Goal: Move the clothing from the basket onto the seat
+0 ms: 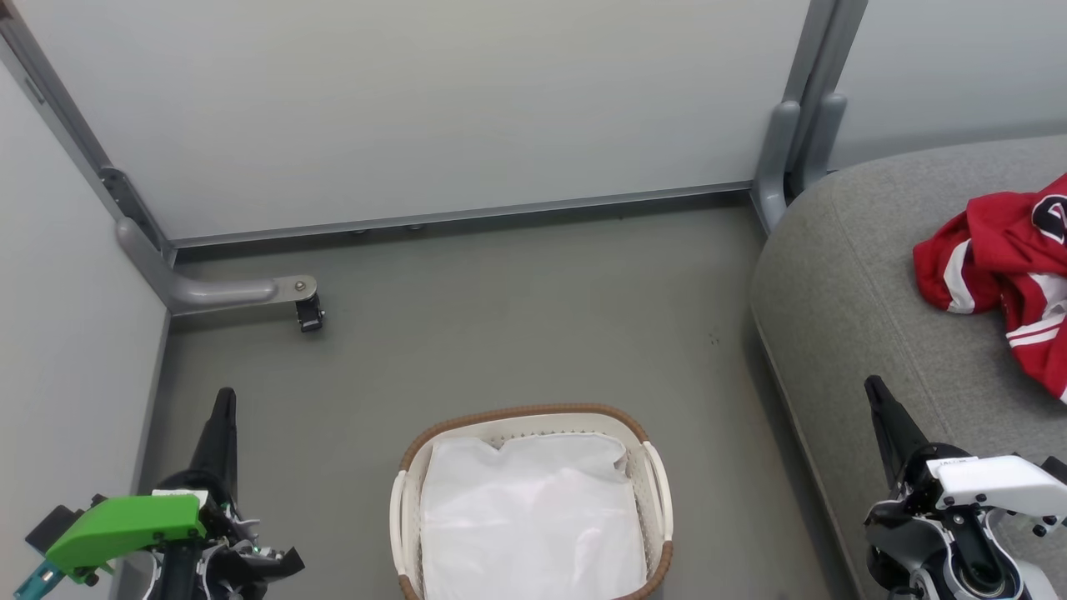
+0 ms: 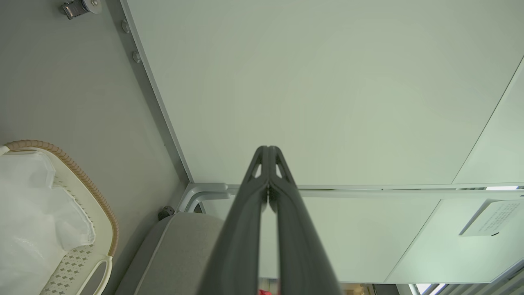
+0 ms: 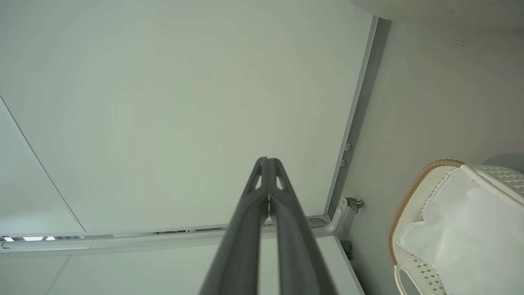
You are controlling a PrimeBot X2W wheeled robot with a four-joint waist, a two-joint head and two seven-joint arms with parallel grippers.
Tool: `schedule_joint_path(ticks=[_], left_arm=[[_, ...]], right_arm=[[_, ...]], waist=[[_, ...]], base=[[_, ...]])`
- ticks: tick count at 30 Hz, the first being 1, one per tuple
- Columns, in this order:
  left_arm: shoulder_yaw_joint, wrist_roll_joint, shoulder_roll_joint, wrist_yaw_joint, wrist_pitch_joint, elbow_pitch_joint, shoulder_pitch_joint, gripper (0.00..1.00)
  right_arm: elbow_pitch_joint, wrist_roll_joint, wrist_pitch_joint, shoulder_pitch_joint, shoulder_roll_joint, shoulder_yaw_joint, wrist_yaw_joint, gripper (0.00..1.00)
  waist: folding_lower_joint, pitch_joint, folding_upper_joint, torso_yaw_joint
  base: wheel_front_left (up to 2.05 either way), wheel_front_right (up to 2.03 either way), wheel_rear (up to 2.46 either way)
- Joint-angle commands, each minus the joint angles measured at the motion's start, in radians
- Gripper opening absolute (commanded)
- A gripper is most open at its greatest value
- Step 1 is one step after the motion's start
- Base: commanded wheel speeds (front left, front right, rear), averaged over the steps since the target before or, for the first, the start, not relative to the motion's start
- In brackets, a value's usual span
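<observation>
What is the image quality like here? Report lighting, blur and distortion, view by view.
Head view: soft, even light, sharp throughout, a faint shadow on the floor beside the seat. Left wrist view: the left end effector blurs toward the bottom edge; wide-angle stretch at the basket; its white liner nearly washes out. Right wrist view: the right end effector is equally soft near the lens.

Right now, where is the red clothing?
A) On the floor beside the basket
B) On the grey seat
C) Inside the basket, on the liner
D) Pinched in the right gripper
B: the red clothing lies bunched on the seat, while the basket on the floor holds just its white liner.
</observation>
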Motion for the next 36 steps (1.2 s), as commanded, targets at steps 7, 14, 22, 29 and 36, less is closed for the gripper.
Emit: schedule_joint_path(ticks=[7, 14, 22, 29, 36], left_arm=[[0.006, -0.003, 0.003, -0.006, 0.003, 0.0, -0.014, 0.0], [0.008, -0.001, 0.002, -0.006, 0.004, 0.001, -0.014, 0.0], [0.009, 0.001, 0.001, -0.006, 0.006, 0.0, -0.014, 0.0], [0.01, 0.003, 0.0, -0.006, 0.008, 0.0, -0.015, 0.0], [0.011, 0.004, -0.001, -0.006, 0.009, 0.0, -0.015, 0.0]], right_arm=[[-0.005, 0.004, 0.002, -0.008, -0.006, -0.002, 0.0, 0.0], [-0.005, 0.004, 0.002, -0.007, -0.006, -0.002, 0.0, 0.0], [-0.004, 0.004, 0.002, -0.006, -0.006, -0.002, 0.0, 0.0], [-0.004, 0.004, 0.002, -0.006, -0.006, -0.002, 0.0, 0.0], [-0.004, 0.004, 0.002, -0.006, -0.006, -0.002, 0.0, 0.0]], waist=[[0.0, 0.0, 0.0, 0.0], [0.0, 0.0, 0.0, 0.0], [0.0, 0.0, 0.0, 0.0], [0.0, 0.0, 0.0, 0.0], [0.0, 0.0, 0.0, 0.0]], base=[[0.0, 0.0, 0.0], [0.0, 0.0, 0.0], [0.0, 0.0, 0.0], [0.0, 0.0, 0.0], [0.0, 0.0, 0.0]])
